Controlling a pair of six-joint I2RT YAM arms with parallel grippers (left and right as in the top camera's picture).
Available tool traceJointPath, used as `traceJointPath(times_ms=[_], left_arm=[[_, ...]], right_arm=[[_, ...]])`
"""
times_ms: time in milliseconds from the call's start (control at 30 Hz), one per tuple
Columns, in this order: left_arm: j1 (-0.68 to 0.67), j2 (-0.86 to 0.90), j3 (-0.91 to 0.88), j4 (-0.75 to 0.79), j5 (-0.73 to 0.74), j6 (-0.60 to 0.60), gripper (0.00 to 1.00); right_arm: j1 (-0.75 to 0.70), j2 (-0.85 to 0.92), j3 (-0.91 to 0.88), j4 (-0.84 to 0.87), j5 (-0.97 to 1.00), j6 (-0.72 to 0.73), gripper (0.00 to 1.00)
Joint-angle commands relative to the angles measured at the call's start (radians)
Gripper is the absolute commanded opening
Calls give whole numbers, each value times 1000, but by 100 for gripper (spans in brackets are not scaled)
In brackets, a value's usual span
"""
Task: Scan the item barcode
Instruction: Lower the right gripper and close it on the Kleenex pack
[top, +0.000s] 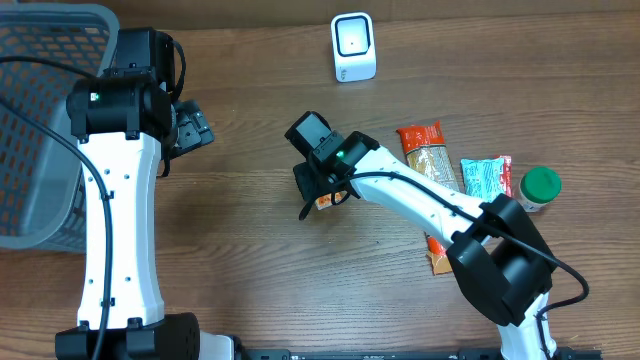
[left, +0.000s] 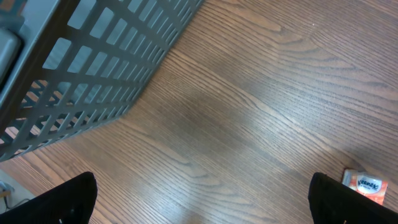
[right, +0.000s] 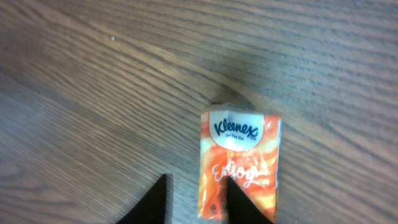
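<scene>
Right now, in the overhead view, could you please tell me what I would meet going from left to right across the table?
grey basket → left hand → Kleenex pack → white scanner → orange packet → teal packet → green-lidded jar

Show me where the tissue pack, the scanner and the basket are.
tissue pack (right: 239, 149), right wrist view, middle of its orange front.
scanner (top: 354, 46), overhead view, its front face.
basket (top: 60, 14), overhead view, its far rim.
</scene>
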Motion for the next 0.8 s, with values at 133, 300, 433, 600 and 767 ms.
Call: traceJointPath(times_ms=[133,300,433,600,767], left_arm=[[3,5,5,-2,-13,18,99],[3,5,5,-2,-13,18,100],[3,6,5,-2,-13,18,100],[3,5,5,-2,-13,18,100],[3,5,5,-2,-13,18,100]], right_arm=[[-7,-31,-6,-8,-9,-27,56],[-7,-19,-7,-8,-9,-27,56],[-1,7,-7,-8,-9,-27,55],[23,18,-12,-16,-24,-26,35],[64,19,-33,-10,-39,-26,12]])
